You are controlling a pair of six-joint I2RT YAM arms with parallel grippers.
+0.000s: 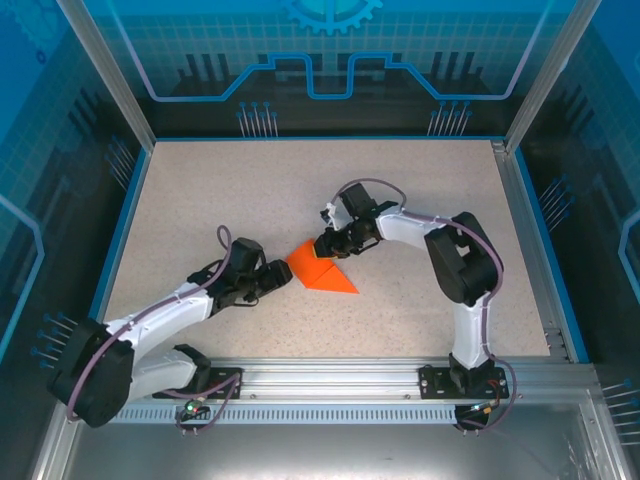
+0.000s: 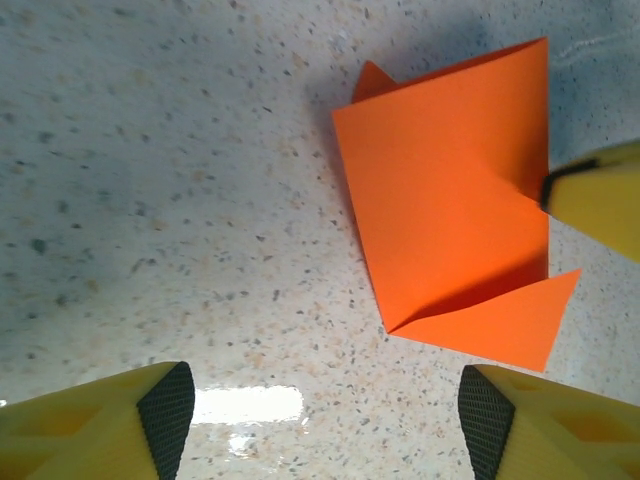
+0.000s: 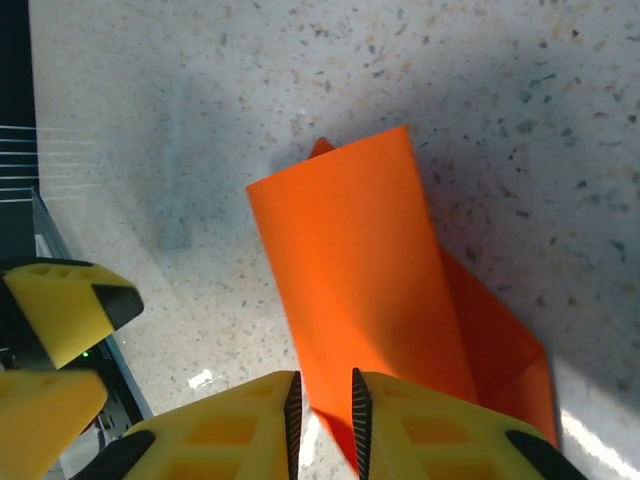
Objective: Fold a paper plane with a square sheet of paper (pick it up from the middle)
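R gripper closing at paper edge; L gripper wide open, empty, paper near at its 1 o'clock.

Left pincer spread — right pincer still closing.

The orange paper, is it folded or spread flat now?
Folded. The orange paper shows overlapping layers, with a triangular flap sticking out; the right claw is closing at one edge.

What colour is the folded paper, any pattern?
Plain bright orange; the paper shows best in the left wrist view.
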